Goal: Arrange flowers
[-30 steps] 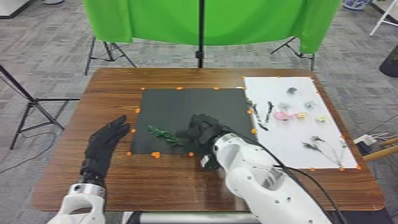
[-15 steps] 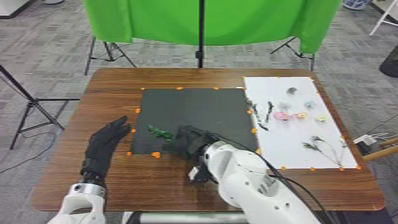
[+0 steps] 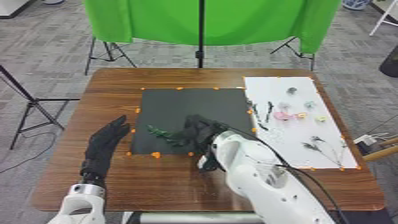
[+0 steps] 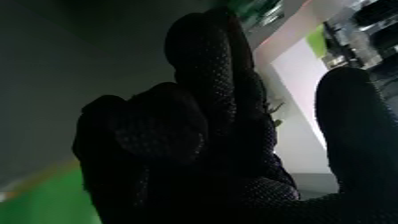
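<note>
if the black fabric-gloved right hand [image 3: 202, 131], thumb apart from its loosely bent fingers, swings left, it could skew the green leafy sprig [image 3: 163, 134] it perhaps touches.

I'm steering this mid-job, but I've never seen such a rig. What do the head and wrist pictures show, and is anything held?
It is a robot with two white arms and black-gloved hands. One picture looks down from its head; the other comes from its right wrist, with the right hand close up. On the brown table lie a dark mat and a white sheet bearing pink and yellow flowers and stems. A green sprig is beside the right hand; whether it is held, I cannot tell. The left hand is open and empty.
</note>
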Controlling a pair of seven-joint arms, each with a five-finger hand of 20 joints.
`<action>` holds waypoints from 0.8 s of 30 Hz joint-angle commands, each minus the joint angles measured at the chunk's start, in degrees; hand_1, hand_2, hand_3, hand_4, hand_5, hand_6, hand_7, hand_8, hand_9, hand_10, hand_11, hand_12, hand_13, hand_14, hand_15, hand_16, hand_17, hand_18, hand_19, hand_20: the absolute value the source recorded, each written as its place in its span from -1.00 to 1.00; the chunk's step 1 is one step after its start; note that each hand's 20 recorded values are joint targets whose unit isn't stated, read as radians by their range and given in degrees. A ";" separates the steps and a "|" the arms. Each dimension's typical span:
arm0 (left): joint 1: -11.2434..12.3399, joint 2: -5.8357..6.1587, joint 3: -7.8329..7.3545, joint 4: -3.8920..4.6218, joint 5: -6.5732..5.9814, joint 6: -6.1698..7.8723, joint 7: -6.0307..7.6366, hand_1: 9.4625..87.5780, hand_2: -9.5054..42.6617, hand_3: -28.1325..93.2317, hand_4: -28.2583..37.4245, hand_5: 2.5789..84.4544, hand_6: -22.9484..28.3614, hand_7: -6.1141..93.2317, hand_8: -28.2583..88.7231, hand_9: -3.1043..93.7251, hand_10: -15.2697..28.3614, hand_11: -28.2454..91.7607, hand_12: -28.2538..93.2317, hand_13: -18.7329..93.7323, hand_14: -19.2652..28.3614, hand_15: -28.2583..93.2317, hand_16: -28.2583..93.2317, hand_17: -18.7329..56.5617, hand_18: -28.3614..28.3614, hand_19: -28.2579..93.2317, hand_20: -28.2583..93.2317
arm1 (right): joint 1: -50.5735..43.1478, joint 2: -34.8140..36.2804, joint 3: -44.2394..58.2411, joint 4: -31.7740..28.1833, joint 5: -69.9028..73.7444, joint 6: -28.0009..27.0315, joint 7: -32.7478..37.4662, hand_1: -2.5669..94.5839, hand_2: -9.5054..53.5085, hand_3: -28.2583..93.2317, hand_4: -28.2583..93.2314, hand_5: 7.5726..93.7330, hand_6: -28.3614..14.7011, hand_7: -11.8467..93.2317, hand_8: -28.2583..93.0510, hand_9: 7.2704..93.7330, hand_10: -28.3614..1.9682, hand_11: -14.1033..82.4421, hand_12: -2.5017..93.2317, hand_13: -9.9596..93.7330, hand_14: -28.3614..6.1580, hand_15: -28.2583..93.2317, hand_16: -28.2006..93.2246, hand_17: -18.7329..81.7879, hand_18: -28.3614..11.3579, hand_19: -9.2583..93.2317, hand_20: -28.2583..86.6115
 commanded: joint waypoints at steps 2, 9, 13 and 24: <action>0.75 -0.37 -0.21 0.02 0.20 -0.73 -1.02 -0.78 -0.63 0.56 -1.00 -0.02 -0.02 -0.73 -0.62 -0.06 0.24 -0.30 -0.31 -0.10 0.35 -0.39 -0.50 -0.40 0.36 -0.52 -0.27 | -0.30 -1.22 0.17 2.06 1.62 -1.00 0.81 -0.55 -0.42 0.48 -0.68 0.67 0.08 -0.46 -0.65 0.79 -0.27 0.12 -0.32 0.94 0.28 0.44 0.00 0.77 -0.04 1.00 0.32; 0.74 -0.42 -0.12 0.05 0.21 -1.06 -1.05 -0.78 -0.62 0.55 -1.00 -0.02 -0.02 -0.73 -0.62 -0.06 0.23 -0.30 -0.31 -0.10 0.36 -0.39 -0.50 -0.40 0.36 -0.52 -0.27 | -1.14 -2.14 -0.98 1.57 5.29 -1.20 1.10 -0.55 -0.43 0.50 -0.69 0.67 0.08 -0.47 -0.64 0.79 -0.27 0.11 -0.32 0.94 0.28 0.44 0.00 0.77 -0.05 1.00 0.33; 0.54 -0.50 -0.08 0.19 0.15 -1.06 -1.01 -0.78 -0.63 0.56 -1.00 -0.02 -0.03 -0.72 -0.62 -0.06 0.22 -0.31 -0.31 -0.10 0.36 -0.39 -0.50 -0.40 0.36 -0.52 -0.27 | -1.45 -2.67 -1.63 1.76 4.50 -0.67 0.20 -0.57 -0.44 0.52 -0.69 0.67 0.09 -0.46 -0.64 0.80 -0.25 0.11 -0.32 0.94 0.28 0.44 0.00 0.77 -0.05 1.00 0.32; 0.40 -0.78 0.16 0.32 0.19 -0.93 -0.82 -0.77 -0.65 0.56 -1.00 -0.04 -0.10 -0.69 -0.64 -0.06 0.12 -0.31 -0.31 -0.10 0.28 -0.38 -0.50 -0.40 0.35 -0.52 -0.27 | -0.68 -4.29 -1.31 2.72 8.29 -1.47 1.24 -0.60 -0.43 0.57 -0.72 0.68 0.12 -0.47 -0.64 0.81 -0.22 0.09 -0.32 0.95 0.27 0.43 0.00 0.77 -0.05 1.00 0.32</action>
